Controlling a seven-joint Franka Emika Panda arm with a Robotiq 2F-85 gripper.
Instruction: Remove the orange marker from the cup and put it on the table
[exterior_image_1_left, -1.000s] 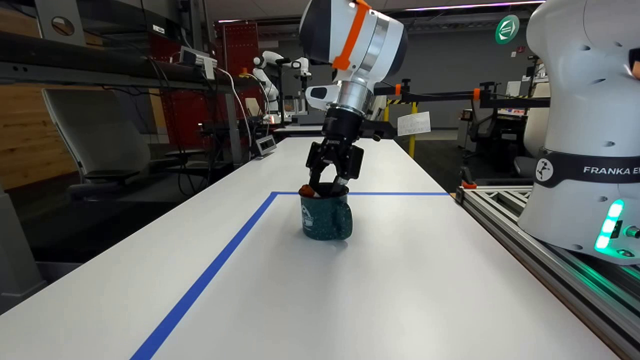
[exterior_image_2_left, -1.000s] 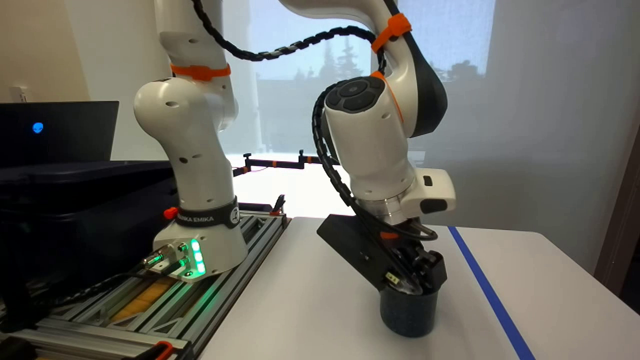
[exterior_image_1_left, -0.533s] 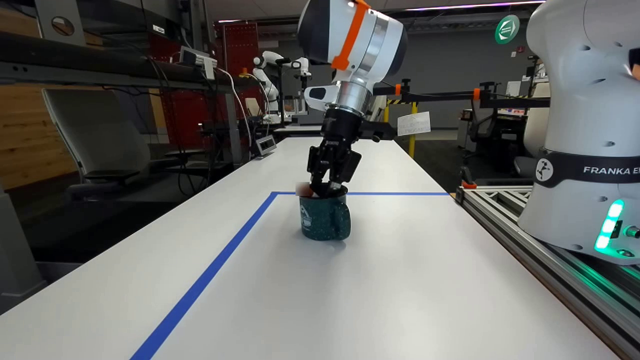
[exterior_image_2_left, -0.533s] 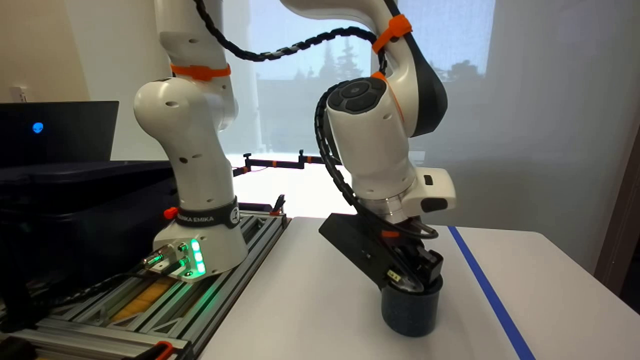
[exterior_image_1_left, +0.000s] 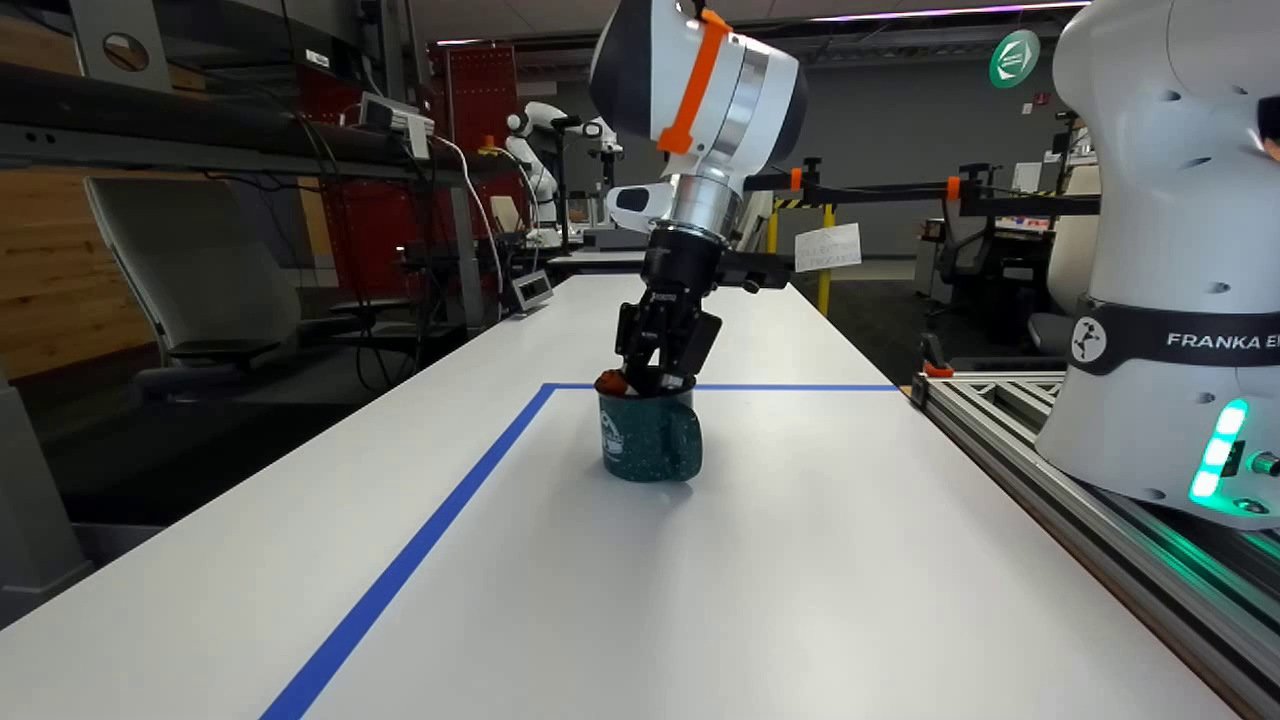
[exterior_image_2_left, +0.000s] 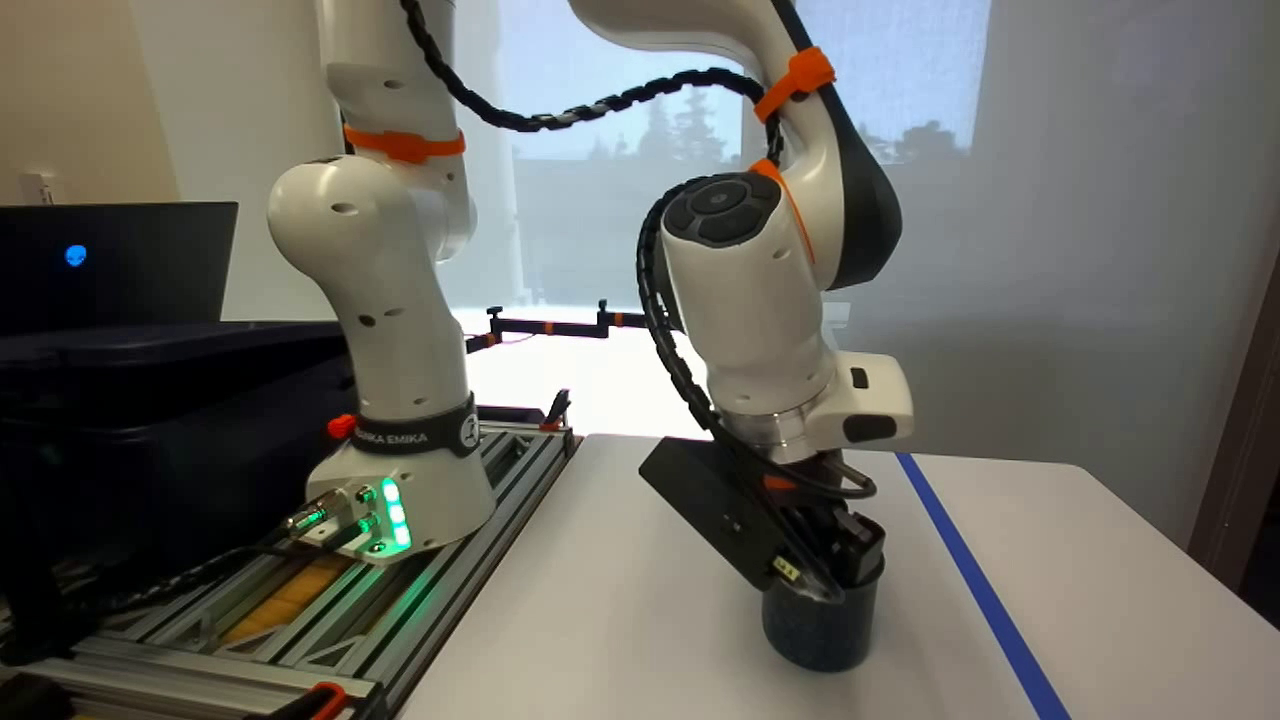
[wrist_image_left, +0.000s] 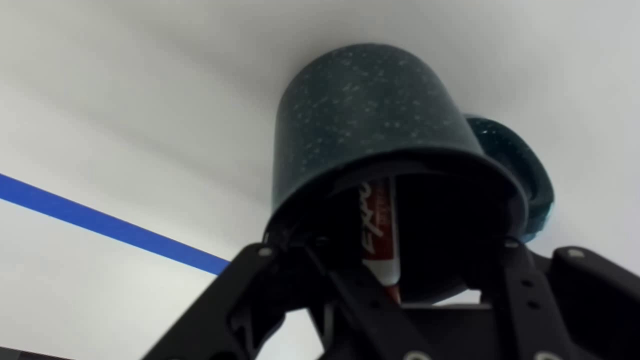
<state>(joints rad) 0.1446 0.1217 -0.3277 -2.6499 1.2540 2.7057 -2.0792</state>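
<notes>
Clearly, the orange marker (wrist_image_left: 381, 226) sits inside the cup (exterior_image_1_left: 645, 437), lettering visible. The gripper (exterior_image_1_left: 661, 376) has its fingers in the dark mouth, tips hidden, so I can't say whether they clamp it. The cup stands upright on the table (exterior_image_1_left: 850, 560), near blue tape (exterior_image_1_left: 418, 550).

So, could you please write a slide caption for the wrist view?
Wrist view: an orange marker labelled EXPO in the speckled teal cup, with the gripper fingers at the cup's mouth.
</notes>
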